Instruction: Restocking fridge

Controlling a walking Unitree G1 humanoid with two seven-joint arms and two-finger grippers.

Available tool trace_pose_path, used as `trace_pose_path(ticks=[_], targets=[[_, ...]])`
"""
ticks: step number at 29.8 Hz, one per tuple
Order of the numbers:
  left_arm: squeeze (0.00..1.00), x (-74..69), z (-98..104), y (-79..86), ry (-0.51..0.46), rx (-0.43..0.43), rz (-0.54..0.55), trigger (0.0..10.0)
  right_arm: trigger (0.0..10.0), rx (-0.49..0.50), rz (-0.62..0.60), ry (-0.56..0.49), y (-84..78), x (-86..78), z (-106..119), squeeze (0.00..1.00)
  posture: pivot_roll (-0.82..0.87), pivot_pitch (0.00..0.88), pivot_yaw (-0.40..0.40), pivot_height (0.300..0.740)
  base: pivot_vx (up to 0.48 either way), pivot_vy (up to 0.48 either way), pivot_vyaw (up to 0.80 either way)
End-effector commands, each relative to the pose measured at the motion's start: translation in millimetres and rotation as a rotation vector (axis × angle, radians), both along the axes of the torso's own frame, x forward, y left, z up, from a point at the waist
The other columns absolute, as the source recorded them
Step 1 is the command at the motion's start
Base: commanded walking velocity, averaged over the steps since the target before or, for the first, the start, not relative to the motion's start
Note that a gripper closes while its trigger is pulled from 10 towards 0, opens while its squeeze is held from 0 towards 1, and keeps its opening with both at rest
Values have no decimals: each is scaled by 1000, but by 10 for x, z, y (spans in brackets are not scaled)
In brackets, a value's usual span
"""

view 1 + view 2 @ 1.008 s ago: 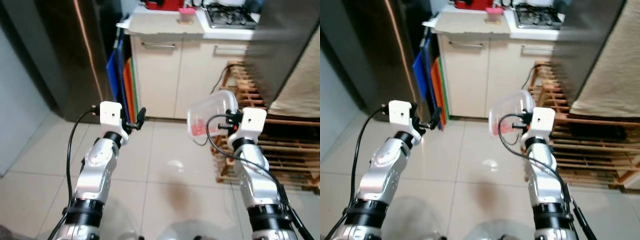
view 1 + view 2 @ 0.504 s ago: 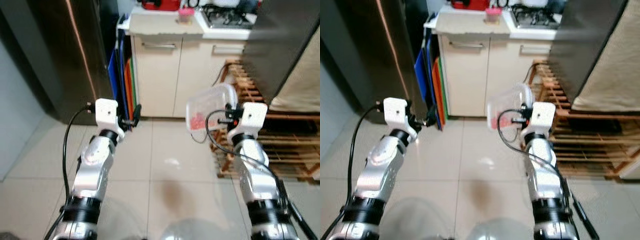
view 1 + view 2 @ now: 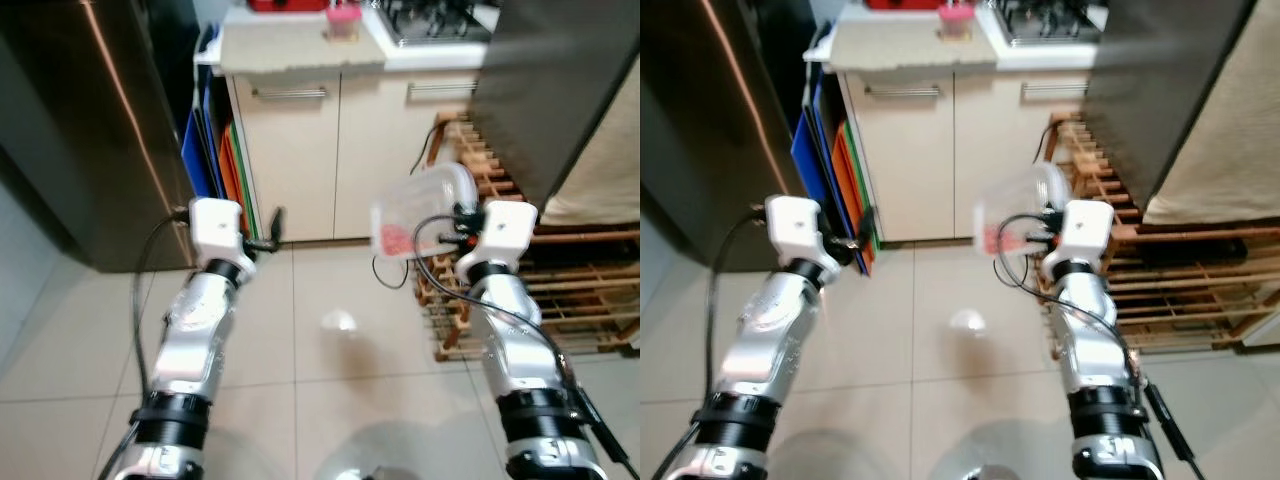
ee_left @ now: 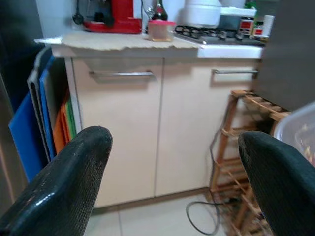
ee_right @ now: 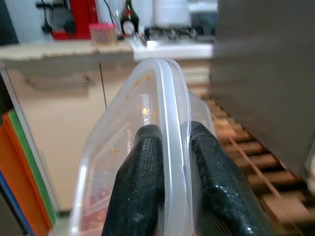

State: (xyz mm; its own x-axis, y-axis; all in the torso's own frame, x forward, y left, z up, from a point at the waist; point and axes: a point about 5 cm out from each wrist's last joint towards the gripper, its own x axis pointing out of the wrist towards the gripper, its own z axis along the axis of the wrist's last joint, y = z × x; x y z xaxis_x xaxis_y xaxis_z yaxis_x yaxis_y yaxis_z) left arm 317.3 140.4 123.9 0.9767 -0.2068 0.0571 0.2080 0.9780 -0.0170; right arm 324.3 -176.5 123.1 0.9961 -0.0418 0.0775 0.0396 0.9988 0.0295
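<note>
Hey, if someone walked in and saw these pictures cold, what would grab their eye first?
Probably the clear plastic container with red food inside, pinched at its rim by the right gripper and held up on edge in front of the cream cabinets. Next, the blue and orange boards wedged between the dark fridge and those cabinets, with the open left gripper raised alongside.

We are looking down at a pale, glossy tiled floor (image 3: 330, 340) with thin grout lines. A slatted wooden rack (image 3: 560, 300) is standing on it to our right, and a black cable (image 4: 206, 223) is lying looped on the tiles at its foot. Blue, orange and green flat boards (image 3: 835, 165) are standing on edge on the floor, beside the cream cabinet (image 3: 330, 150). On the beige countertop (image 4: 118, 42) above it, a small pink-lidded container (image 4: 161, 30) and a red appliance (image 4: 110, 17) are sitting, with a gas hob (image 3: 1045, 18) alongside.
</note>
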Motion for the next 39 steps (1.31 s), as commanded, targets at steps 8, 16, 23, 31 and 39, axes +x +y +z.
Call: trace_pose_path(ticks=[8,16,23,31,39], targets=[[0,53,56,123,-12,-37,68,10000,0,13,40,-29,98,32,47,0,-25,25,15,740,480,0,0],[0,36,37,109,-7,-50,77,10000,0,10,65,-22,140,31,27,0,-18,20,5,740,480,0,0],[0,30,1,94,5,-39,63,10000,0,-1,78,-17,127,57,21,0,-11,4,2,740,465,0,0],[0,50,20,101,-3,-34,65,10000,0,0,90,-19,172,67,21,0,-9,1,0,740,465,0,0],[0,43,17,101,-6,-36,67,10000,0,-14,142,-48,236,73,99,0,-13,2,-2,740,465,0,0]])
